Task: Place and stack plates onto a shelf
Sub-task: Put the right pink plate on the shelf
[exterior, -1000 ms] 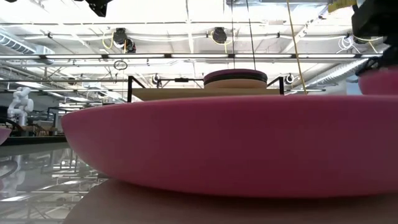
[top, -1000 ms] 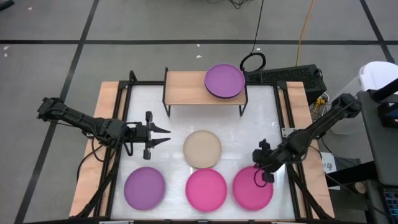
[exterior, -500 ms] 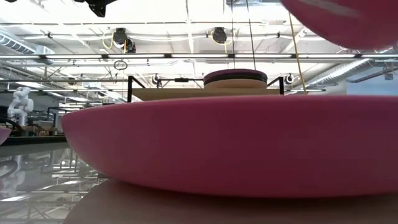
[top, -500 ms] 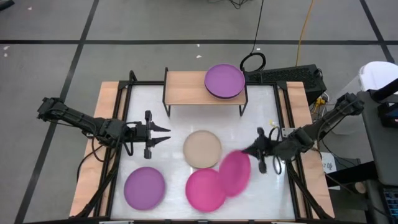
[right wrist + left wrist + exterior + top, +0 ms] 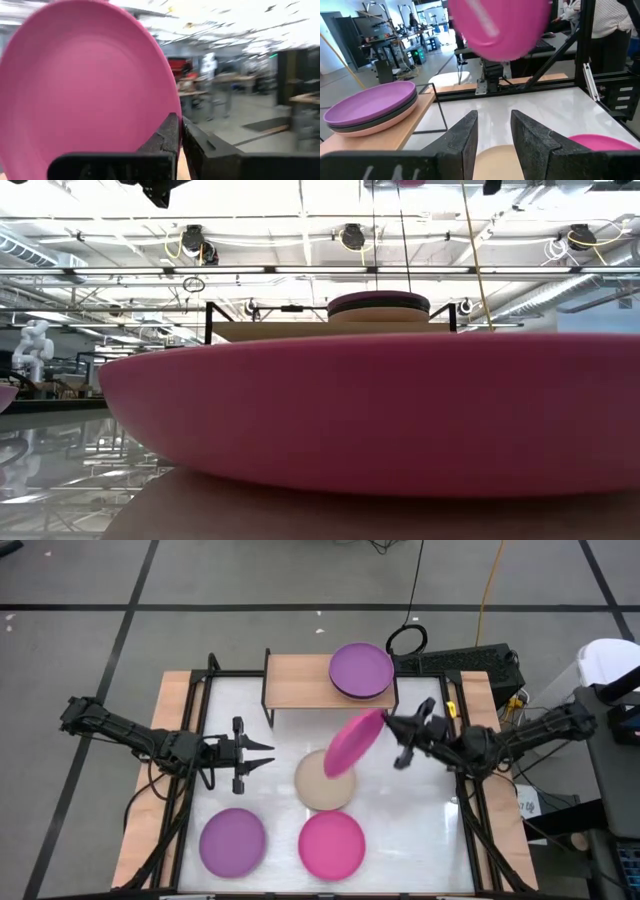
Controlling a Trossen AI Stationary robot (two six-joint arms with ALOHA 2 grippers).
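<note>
Right gripper in the air over the table's middle, clamped on the rim of a magenta plate; plate tilted steeply, nearly on edge, its lower part over the far edge of the beige plate. Rim pinched between the two dark fingers in the right wrist view, plate filling most of that picture. Same plate in the left wrist view, high and blurred, above the table.

Shelf at the table's far edge, just beyond the carried plate. A stack on the shelf's right half: purple plate on top, a black one under it, a salmon pink one at the bottom (layers clear only from the left wrist). Left half of the board bare.

Flat on the table: beige plate at centre, a second purple plate near front left, a second magenta plate near front centre, that one filling the low view.

Left gripper high over the table's left side, pointing toward the beige plate, well clear of it; jaws apart, nothing between them.
</note>
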